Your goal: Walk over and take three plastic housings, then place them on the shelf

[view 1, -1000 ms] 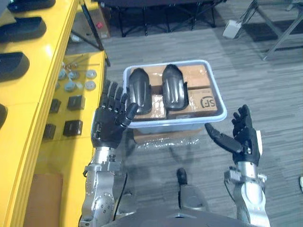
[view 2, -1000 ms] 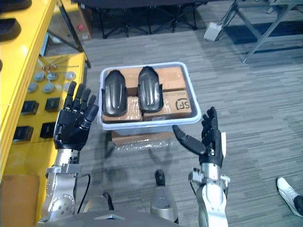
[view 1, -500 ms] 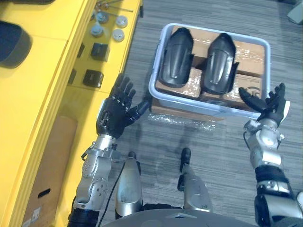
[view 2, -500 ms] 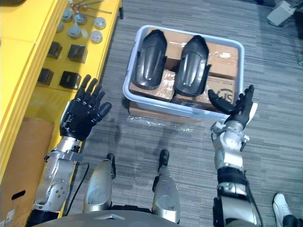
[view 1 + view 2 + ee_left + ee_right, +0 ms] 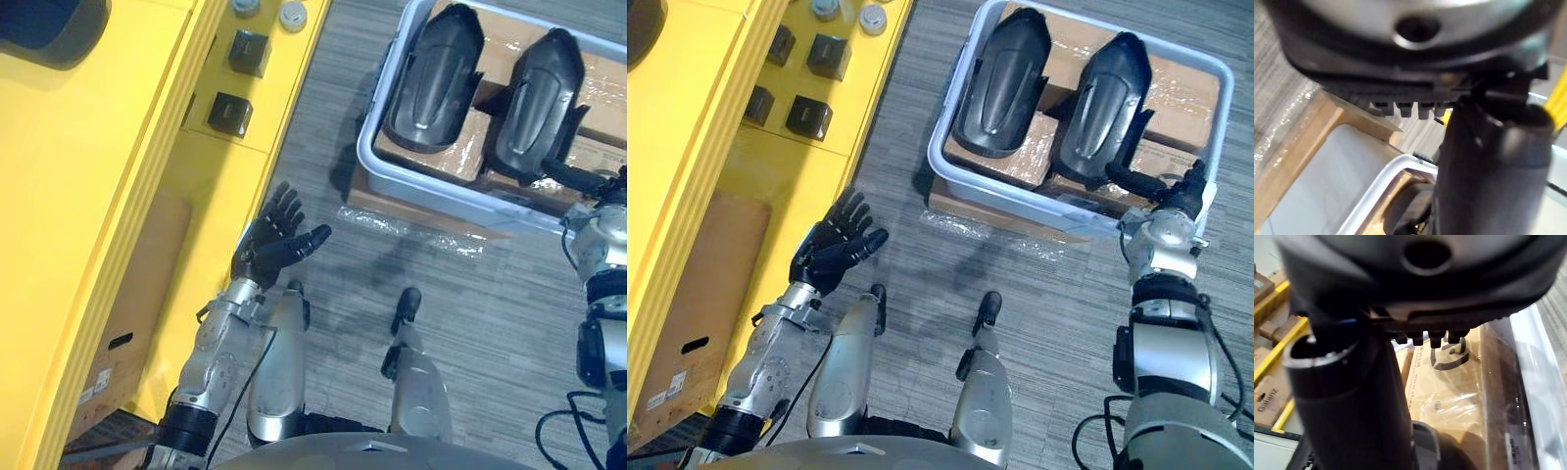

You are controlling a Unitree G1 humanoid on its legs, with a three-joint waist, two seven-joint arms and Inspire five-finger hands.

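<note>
Two black plastic housings lie side by side on film-wrapped cardboard in a pale tub point(image 5: 431, 182): the left one point(image 5: 434, 78) and the right one point(image 5: 539, 103). My right hand point(image 5: 1172, 202) is open at the tub's near right rim, its thumb stretched toward the near end of the right housing point(image 5: 1099, 98). The right wrist view looks past the thumb at the wrapped cardboard and a dark housing edge point(image 5: 1435, 445). My left hand point(image 5: 279, 245) is open and holds nothing, low over the floor beside the yellow shelf point(image 5: 98, 196), apart from the tub.
Another black housing point(image 5: 49, 24) lies on the shelf's top level. Black blocks point(image 5: 227, 113) and round metal parts sit on its lower ledge. The tub rests on a cardboard box point(image 5: 421, 211). A brown box point(image 5: 137, 284) stands under the shelf.
The camera has shifted forward and down. My right hand has reached the tub's near rim by the right housing. My left hand has dropped away from the tub toward the shelf.
</note>
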